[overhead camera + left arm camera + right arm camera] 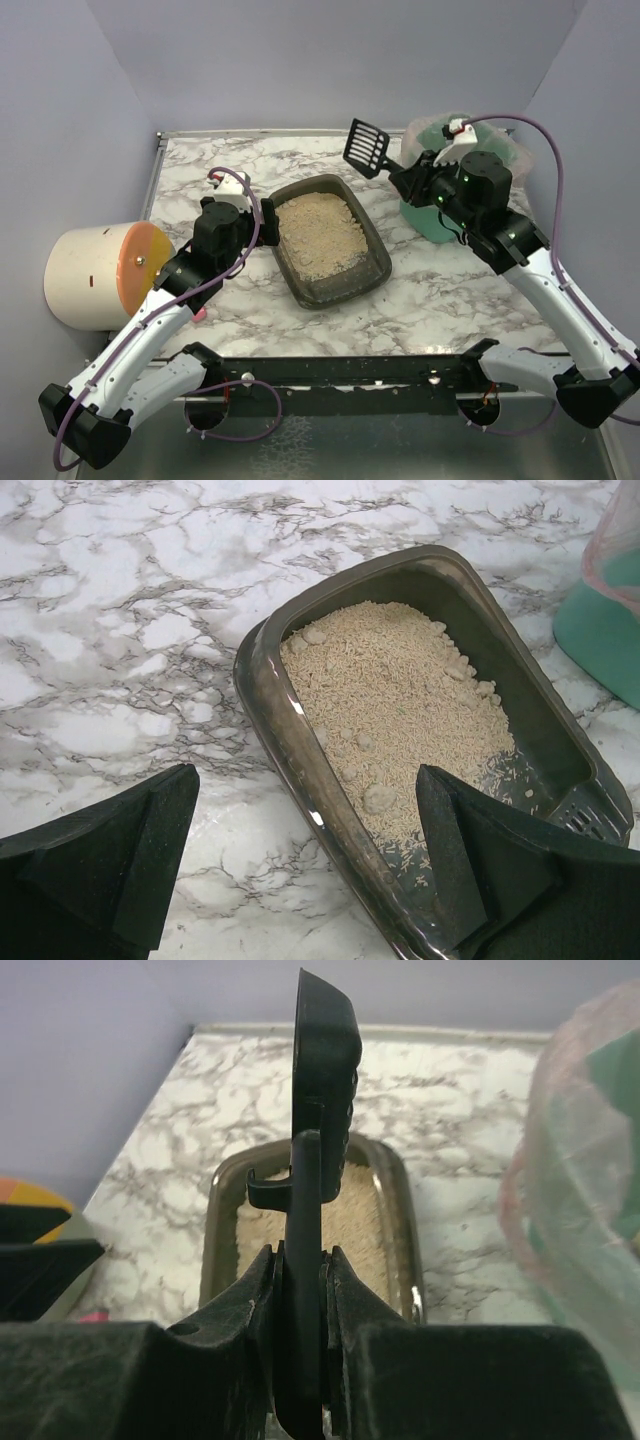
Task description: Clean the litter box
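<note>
With our left gripper (307, 810) spread wide in the air by the left rim of the litter box (258, 695) and our right gripper (300, 1260) clamped on the black scoop (366, 147), held clear near the green bin (425, 222), we judge a dip comes next, down into that mid-table box's clumpy beige litter

A white marble table (460, 290) with grey lines; a green bucket (428, 222) with a clear bag (516, 154) in it stands far right; a black scoop (366, 148) with slots is up in the air just beside it; a big cream drum (90, 280) with an orange face sits at the left edge.
</note>
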Tool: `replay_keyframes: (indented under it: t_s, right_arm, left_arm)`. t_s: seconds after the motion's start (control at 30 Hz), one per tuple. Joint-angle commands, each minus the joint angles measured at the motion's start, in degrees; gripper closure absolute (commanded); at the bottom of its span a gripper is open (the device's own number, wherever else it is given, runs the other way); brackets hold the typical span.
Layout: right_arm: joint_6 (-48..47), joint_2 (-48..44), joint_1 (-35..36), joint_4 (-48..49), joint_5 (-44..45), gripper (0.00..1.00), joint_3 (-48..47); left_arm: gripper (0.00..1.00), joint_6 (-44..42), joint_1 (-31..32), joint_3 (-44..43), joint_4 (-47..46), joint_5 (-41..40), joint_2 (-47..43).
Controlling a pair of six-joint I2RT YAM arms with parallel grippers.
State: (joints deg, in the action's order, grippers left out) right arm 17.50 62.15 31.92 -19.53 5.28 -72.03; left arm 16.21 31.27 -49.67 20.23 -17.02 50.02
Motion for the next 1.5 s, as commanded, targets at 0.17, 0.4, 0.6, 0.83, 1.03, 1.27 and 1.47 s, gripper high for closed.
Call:
replay_keyframes:
  t_s: [0.17, 0.4, 0.6, 0.83, 1.03, 1.27, 1.47]
  right_arm:
    - [7.6, 5.1, 0.2, -9.6, -12.1, 0.99, 0.9]
    - [10.6, 7.8, 0.2, -15.8, -12.2, 0.99, 0.8]
    - [20.2, 10.9, 0.2, -21.4, -13.9, 1.00, 0.0]
    - [18.0, 18.0, 0.2, -29.0, -18.0, 0.99, -7.0]
    - [18.7, 23.4, 0.2, -30.1, -25.0, 0.99, -6.3]
    - [23.5, 24.5, 0.2, -27.7, -22.9, 0.99, -3.4]
    - [29.2, 26.1, 0.3, -23.7, -20.5, 0.99, -0.4]
  left_arm:
    - [0.01, -0.4, 0.3, 0.9, 0.2, -0.5, -0.3]
    - [0.01, -0.2, 0.3, 0.8, 0.1, -0.3, 0.3]
    - [0.01, -0.2, 0.3, 0.8, 0.0, -0.3, 0.7]
    - [0.01, -0.2, 0.3, 0.7, -0.1, -0.2, 0.9]
    - [0.01, -0.1, 0.3, 0.8, -0.2, -0.1, 1.1]
    - [0.01, -0.2, 0.3, 0.7, -0.2, 0.0, 1.3]
    - [0.01, -0.2, 0.3, 0.8, -0.2, 0.0, 1.7]
